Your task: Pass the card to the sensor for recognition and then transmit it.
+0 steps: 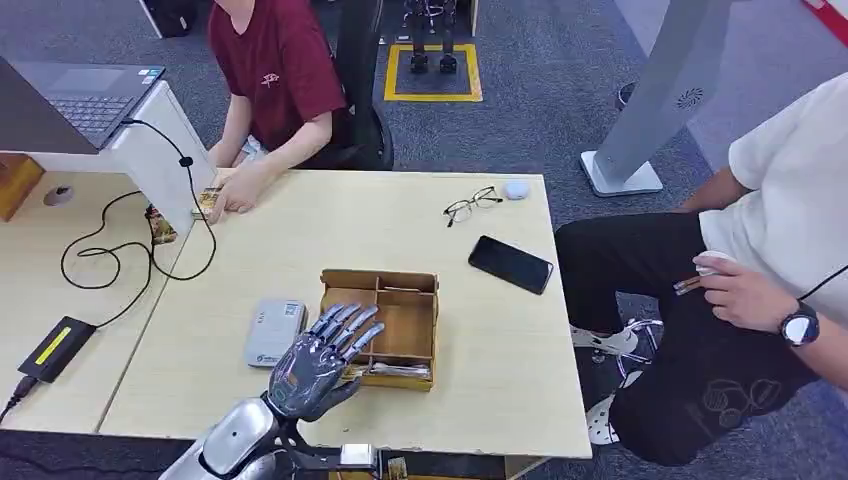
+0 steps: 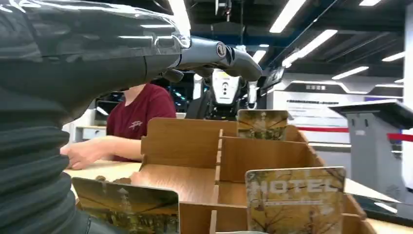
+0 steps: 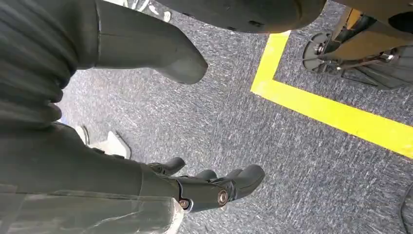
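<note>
Card reader grey, left of wooden box; left hand hovers over box's near edge, fingers spread, holding nothing. Left wrist view adds hotel cards upright in compartments. Right hand hangs over carpet, fingers loosely apart, empty.

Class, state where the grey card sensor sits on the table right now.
In the head view, the grey sensor lies flat on the table, just left of the wooden box and beside the left hand.
</note>
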`<state>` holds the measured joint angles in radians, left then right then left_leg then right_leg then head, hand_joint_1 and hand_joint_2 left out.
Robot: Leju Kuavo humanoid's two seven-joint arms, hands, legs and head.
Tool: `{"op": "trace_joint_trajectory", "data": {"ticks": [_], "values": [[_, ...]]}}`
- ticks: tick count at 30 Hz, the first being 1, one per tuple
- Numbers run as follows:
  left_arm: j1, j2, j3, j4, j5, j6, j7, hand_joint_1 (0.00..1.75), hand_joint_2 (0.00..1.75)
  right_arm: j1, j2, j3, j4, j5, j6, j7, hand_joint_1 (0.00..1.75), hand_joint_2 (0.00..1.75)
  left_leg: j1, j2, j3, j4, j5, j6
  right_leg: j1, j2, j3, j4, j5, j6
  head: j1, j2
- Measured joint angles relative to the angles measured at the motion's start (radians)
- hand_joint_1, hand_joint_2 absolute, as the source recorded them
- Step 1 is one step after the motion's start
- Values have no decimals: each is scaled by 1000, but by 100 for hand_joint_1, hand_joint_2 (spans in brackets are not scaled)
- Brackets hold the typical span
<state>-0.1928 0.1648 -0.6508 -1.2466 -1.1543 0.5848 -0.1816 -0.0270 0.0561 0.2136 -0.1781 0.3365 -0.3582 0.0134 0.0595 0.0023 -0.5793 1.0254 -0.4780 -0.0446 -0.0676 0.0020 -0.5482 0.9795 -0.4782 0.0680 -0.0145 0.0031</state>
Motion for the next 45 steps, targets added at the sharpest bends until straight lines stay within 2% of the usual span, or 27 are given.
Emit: {"op": "trace_joint_trajectory", "data": {"ticks": [10, 20, 21, 31, 34, 45], "values": [[-2, 0, 0, 22, 9, 3, -1, 0, 175, 0, 0, 0, 0, 0, -2, 0, 0, 175, 0, 0, 0, 0, 0, 0, 0, 0, 0, 0, 0, 0, 0, 0], [-2, 0, 0, 22, 67, -14, -30, 0, 175, 1, 0, 0, 0, 0, -1, -3, 0, 175, 0, 0, 0, 0, 0, 0, 0, 0, 0, 0, 0, 0, 0, 0], [-2, 0, 0, 22, 77, -21, -38, 175, 175, 1, 0, 0, 0, 0, -1, -3, 0, 175, 0, 0, 0, 0, 0, 0, 0, 0, 0, 0, 0, 0, 0, 0], [-1, 6, 0, 22, 117, -105, -60, 175, 175, 1, -2, 0, 0, 2, -3, -7, 0, 175, 0, 0, 0, 0, 0, 0, 0, 0, 0, 0, 0, 0, 0, 0], [-1, 10, 0, 22, 119, -115, -60, 171, 175, 1, -2, -1, 0, 6, -4, -13, 0, 175, 0, 0, 0, 0, 0, 0, 0, 0, 0, 0, 0, 0, 0, 0], [-1, 11, 0, 22, 129, -125, -61, 175, 175, 1, -2, -9, 0, 15, -4, -24, 0, 175, 0, 0, 0, 0, 0, 0, 0, 0, 0, 0, 0, 0, 0, 0]]}}
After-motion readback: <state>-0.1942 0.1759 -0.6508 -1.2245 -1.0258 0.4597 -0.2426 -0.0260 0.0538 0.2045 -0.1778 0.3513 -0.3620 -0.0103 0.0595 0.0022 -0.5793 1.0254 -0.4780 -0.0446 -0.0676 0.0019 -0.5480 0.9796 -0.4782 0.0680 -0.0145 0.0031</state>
